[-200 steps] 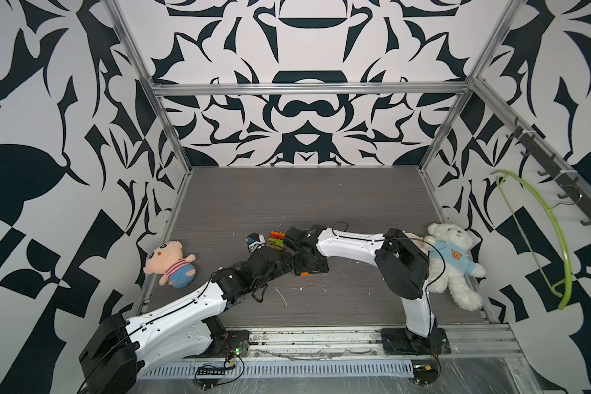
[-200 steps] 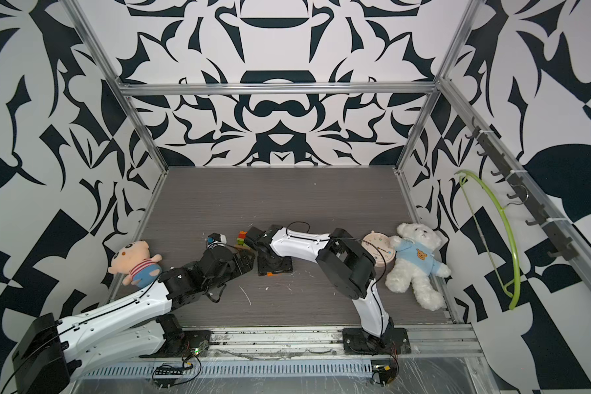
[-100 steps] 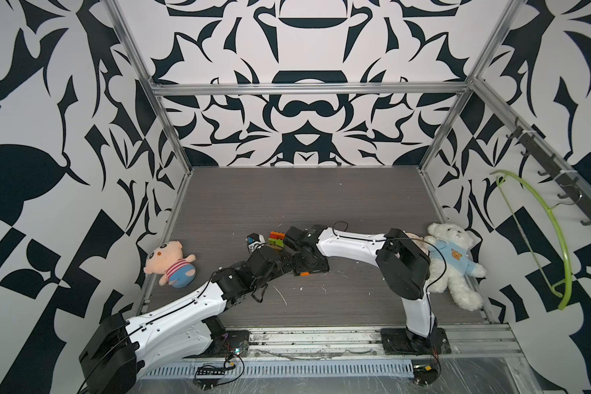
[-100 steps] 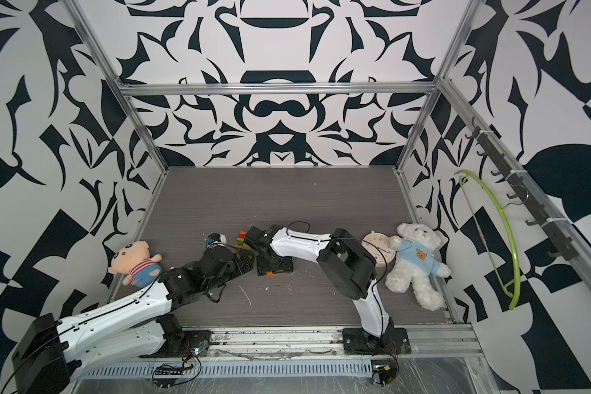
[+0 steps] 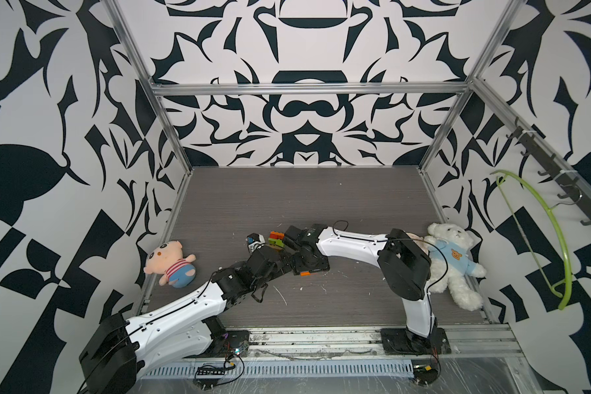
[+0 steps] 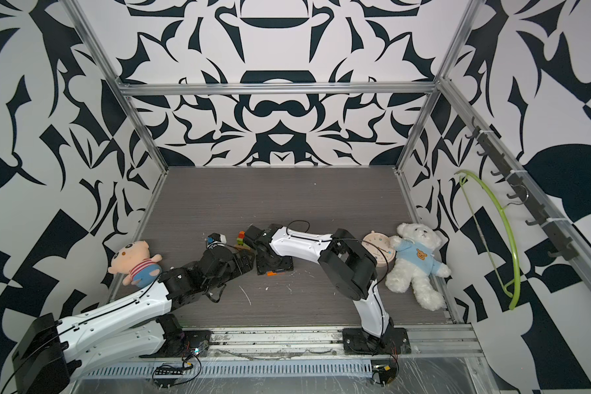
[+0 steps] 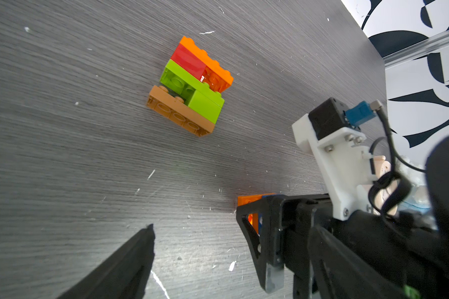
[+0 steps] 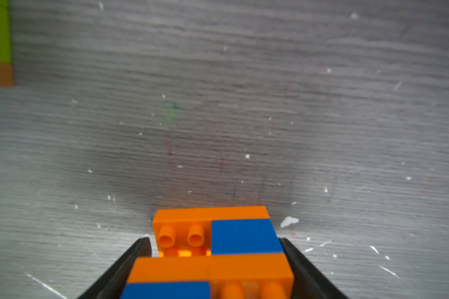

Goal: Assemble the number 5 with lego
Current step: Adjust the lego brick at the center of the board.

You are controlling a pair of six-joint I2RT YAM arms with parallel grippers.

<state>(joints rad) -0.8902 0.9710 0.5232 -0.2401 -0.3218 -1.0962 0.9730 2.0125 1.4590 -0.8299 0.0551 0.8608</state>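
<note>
An orange and blue lego assembly [image 8: 213, 248] sits between the fingers of my right gripper [image 8: 214, 240], which points down at the table. The fingers flank it closely, with a thin gap at one fingertip [image 8: 143, 246]. In both top views only an orange edge [image 5: 307, 273] [image 6: 273, 273] shows under the right gripper [image 5: 308, 270]. A second lego cluster of lime green, red, orange and tan bricks [image 7: 189, 85] [image 5: 276, 238] lies on the table just behind. My left gripper [image 7: 215, 243] [image 5: 282, 264] is wide open and holds nothing, low beside the right one.
A pink plush pig [image 5: 169, 264] lies at the left wall. A white teddy bear [image 5: 454, 262] and a round pink clock [image 6: 379, 250] lie at the right wall. A green hanger [image 5: 553, 238] hangs outside on the right.
Both arms stay where they were. The right gripper's jaws have eased slightly wider around the orange and blue assembly.
</note>
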